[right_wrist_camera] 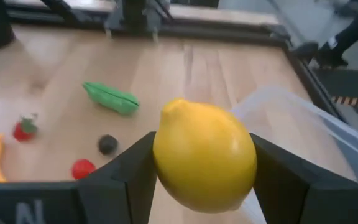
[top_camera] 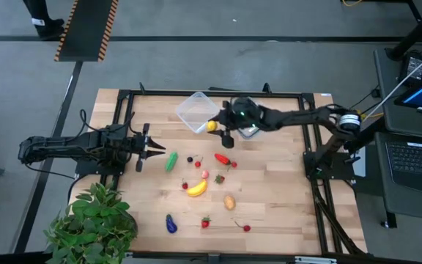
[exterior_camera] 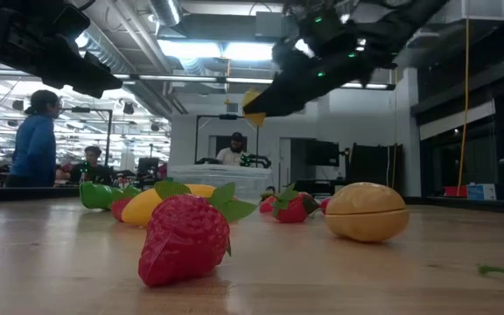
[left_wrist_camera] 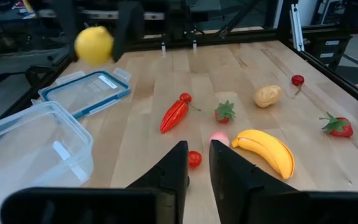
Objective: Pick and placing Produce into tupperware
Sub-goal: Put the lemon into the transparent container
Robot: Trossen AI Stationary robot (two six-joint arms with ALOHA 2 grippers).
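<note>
My right gripper (top_camera: 215,127) is shut on a yellow lemon (right_wrist_camera: 204,155) and holds it in the air just off the near right side of the clear tupperware (top_camera: 195,111), which stands at the table's far middle. The other produce lies on the wood nearer the front: a green pod (top_camera: 171,161), a red chili (top_camera: 223,158), a banana (top_camera: 197,188), a tan piece (top_camera: 229,202), a purple piece (top_camera: 171,224), strawberries and berries. My left gripper (left_wrist_camera: 197,165) waits at the table's left, empty, with only a narrow gap between its fingers. My right gripper pinches the lemon between its two fingers, one on each of its opposite sides (right_wrist_camera: 160,162). The fingers (right_wrist_camera: 129,177) come from the table's right and slant a little downward. The lemon (exterior_camera: 254,107) is lifted well clear of the table.
The flat lid (left_wrist_camera: 86,90) with a blue rim lies on the wood right of the tub, partly under my right arm. A potted plant (top_camera: 94,220) stands at the near left corner. A black frame (top_camera: 313,158) edges the table. People sit far behind.
</note>
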